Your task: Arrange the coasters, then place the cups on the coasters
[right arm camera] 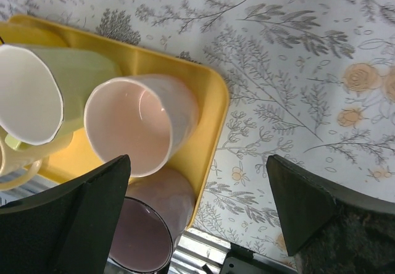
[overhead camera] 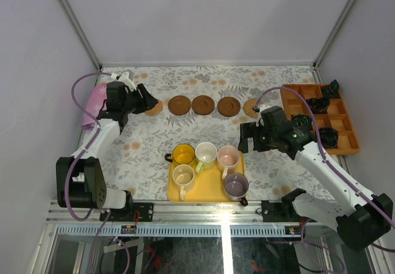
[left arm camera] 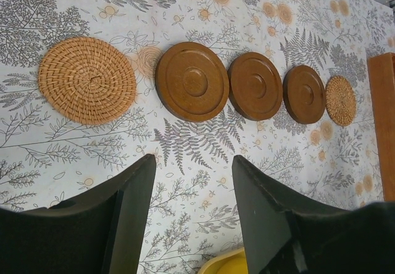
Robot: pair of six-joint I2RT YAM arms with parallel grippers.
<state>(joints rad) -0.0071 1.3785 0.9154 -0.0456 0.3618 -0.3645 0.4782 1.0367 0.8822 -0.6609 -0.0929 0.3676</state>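
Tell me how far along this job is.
Done: five round coasters, woven tan ones at the ends and three dark brown wooden discs between, lie in a row. In hand: nothing; the left gripper and right gripper are open, the right near the pale pink cup. Left: all five cups sit on the yellow rectangular tray.

You get bright, even light, faint shadows on the desk; the right pincer looks soft up close.

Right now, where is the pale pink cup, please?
In the top view the pale pink cup stands at the back right of the yellow tray, beside a cream cup and behind the grey-purple cup.
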